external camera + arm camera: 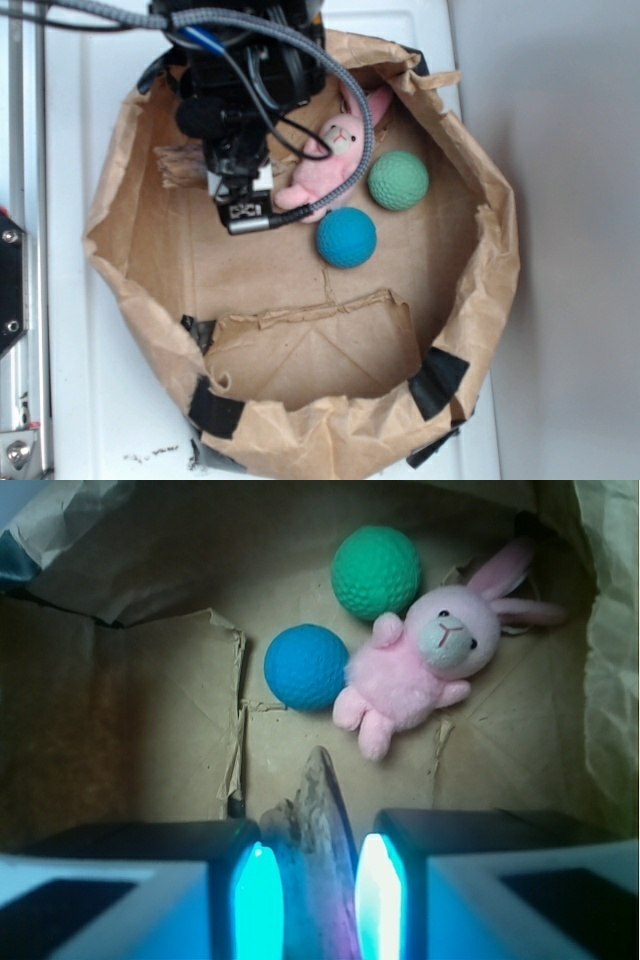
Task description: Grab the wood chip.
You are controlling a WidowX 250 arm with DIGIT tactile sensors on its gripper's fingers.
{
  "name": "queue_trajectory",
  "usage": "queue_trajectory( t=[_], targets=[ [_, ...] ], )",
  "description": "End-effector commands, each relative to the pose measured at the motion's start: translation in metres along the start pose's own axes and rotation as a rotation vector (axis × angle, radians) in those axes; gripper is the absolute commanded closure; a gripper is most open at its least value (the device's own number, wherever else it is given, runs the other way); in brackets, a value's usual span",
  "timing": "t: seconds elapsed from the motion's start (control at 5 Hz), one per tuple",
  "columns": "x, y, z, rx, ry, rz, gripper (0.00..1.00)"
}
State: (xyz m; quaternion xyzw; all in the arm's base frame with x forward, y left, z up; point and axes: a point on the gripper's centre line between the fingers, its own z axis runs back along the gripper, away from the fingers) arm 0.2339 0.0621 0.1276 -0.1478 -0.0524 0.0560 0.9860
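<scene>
One wood chip (318,850) is in play, a grey-brown, grainy sliver standing on edge between the two lit pads (378,895) of the gripper (318,900) in the wrist view. In the exterior view the chip itself is partly hidden under the arm, its grainy end sticking out to the left of the gripper, near the bag's left wall. The jaws stand a little apart, each pad close to a face of the chip; whether they actually press on it I cannot tell, since narrow dark gaps seem to remain on both sides.

My reading is that the grasp is in hand: the gripper is placed around the chip, and the squeeze is either just beginning or still to come. The next move calls for closing firmly on the thin faces without tipping the piece over, then lifting straight up, clear of the paper floor.

Counting outward: one pink plush bunny (425,670) just beyond the chip's tip, one blue ball (305,667) beside its lower body, one green ball (376,572) behind them, and one brown paper bag (480,300) holding everything, with one loose paper flap (315,345) lying on its floor.
</scene>
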Motion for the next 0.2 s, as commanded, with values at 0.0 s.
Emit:
queue_trajectory(
  t=[0.0],
  targets=[
    [-0.0165, 0.0022, 0.0031, 0.137, -0.078, -0.026, 1.0]
  ],
)
